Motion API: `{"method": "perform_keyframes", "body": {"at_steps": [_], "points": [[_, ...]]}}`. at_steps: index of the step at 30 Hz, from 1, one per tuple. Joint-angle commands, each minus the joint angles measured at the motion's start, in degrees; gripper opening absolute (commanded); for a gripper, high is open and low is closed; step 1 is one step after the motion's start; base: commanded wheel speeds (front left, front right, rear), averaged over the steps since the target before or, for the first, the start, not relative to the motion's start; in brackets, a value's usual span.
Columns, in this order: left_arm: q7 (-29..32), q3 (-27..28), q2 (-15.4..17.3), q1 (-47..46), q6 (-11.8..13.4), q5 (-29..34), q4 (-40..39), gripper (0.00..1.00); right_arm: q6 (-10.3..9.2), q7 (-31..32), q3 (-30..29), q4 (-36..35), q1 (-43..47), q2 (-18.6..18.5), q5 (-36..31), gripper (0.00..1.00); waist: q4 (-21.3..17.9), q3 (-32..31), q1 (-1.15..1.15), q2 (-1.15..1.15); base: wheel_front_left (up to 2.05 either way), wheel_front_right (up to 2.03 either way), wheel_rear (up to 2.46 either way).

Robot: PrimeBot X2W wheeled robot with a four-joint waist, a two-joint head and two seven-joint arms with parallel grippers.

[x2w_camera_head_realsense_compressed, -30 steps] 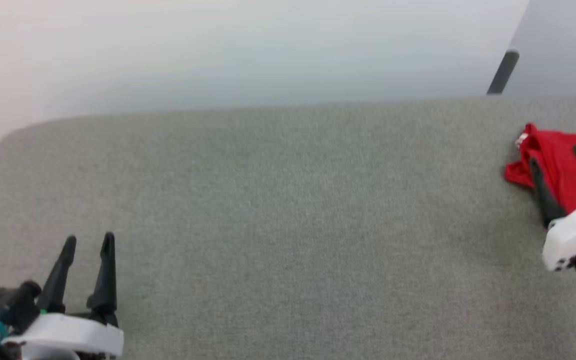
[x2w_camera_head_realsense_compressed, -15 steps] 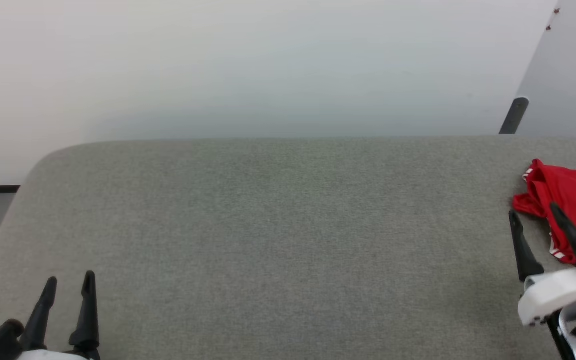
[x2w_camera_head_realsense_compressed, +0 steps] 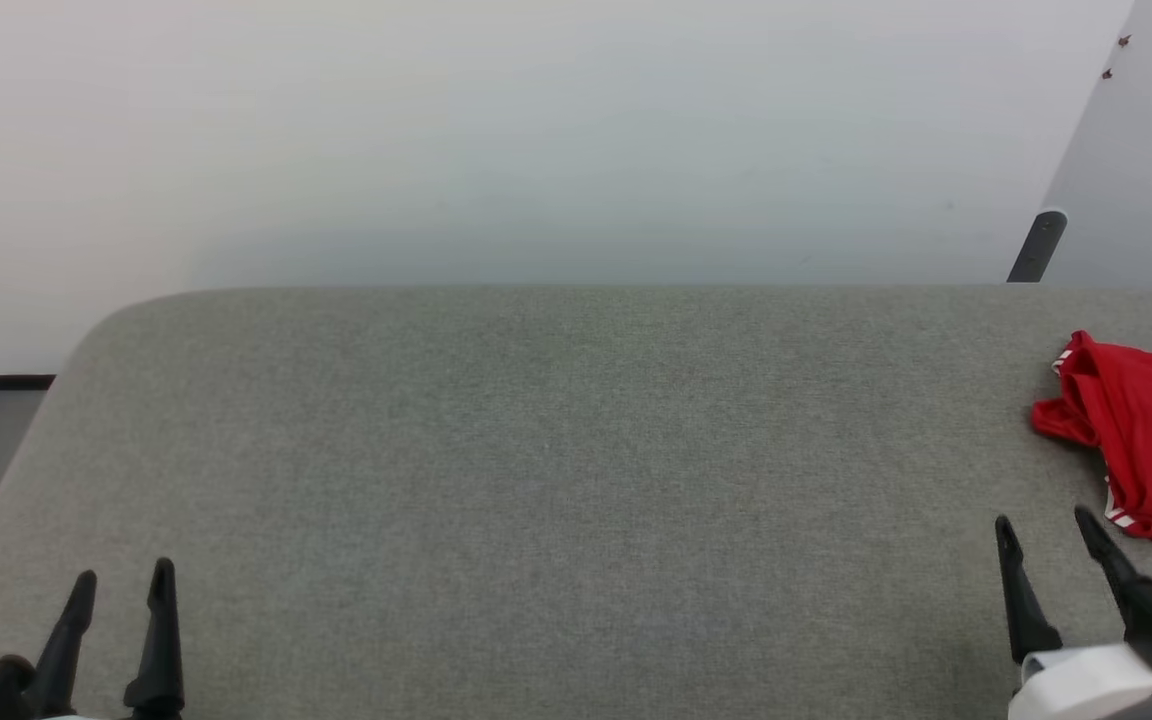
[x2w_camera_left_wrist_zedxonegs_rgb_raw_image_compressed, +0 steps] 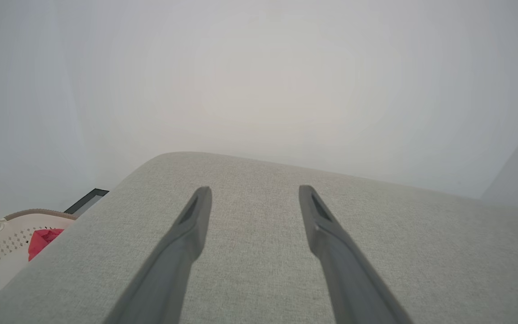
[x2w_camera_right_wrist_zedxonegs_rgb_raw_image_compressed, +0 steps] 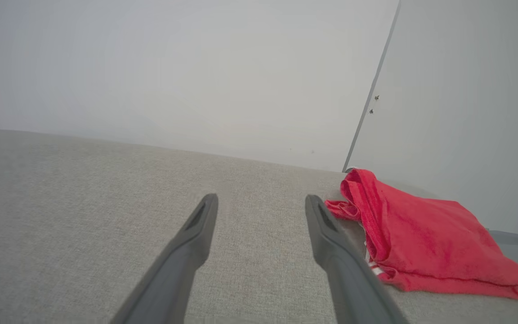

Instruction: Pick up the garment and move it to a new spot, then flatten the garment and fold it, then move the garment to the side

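Two tools are seen, both wide open w/ nothing held. The garment (x2w_camera_head_realsense_compressed: 1141, 435) is found folded at the far right edge of the grey worktop (x2w_camera_head_realsense_compressed: 556, 460), partly cut off in the head view. Relative to the garment, the right tool (x2w_camera_head_realsense_compressed: 1044, 525) is just beside its near-left corner, not touching; the left tool (x2w_camera_head_realsense_compressed: 124, 578) is well apart, across the worktop. The garment's long axis seems to run away & rightward. A right-arm withdrawal is judged likeliest.
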Motion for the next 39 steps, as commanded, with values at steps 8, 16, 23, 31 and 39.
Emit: {"method": "perform_keyframes", "body": {"at_steps": [8, 16, 23, 31, 39], "points": [[0.1, -0.1, 0.3, 1.4, -0.4, 1.0, -0.9, 1.0, -0.07, -0.5, -1.1, -3.0, 4.6, 2.6, -1.5, 1.0, -0.6, -0.1, 0.0, 0.0, 0.0, 0.0, 0.0], [0.1, -0.9, 0.8, 2.2, -0.4, 1.0, -2.3, 1.0, -0.07, -0.5, -0.7, -6.3, 8.4, 4.4, -2.4, 1.0, -0.7, -0.1, 0.0, 0.0, 0.0, 0.0, 0.0], [0.1, -1.3, 1.2, 2.4, -0.4, 1.3, -1.9, 1.0, -0.07, -0.5, 0.5, -8.2, 10.7, 5.5, -2.9, 1.0, -1.1, -0.1, 0.0, 0.0, 0.0, 0.0, 0.0], [0.1, -1.9, 1.0, 2.5, -0.4, 1.3, -1.1, 1.0, -0.07, -0.5, 1.1, -8.8, 11.2, 5.9, -3.4, 1.0, -1.5, -0.3, 0.0, 0.0, 0.0, 0.0, 0.0], [0.1, -2.3, 1.1, 2.6, -0.3, 0.5, -0.7, 1.0, -0.07, -0.5, 1.6, -10.1, 11.0, 5.9, -4.1, 1.0, -1.6, -0.6, 0.0, 0.0, 0.0, 0.0, 0.0]]}}
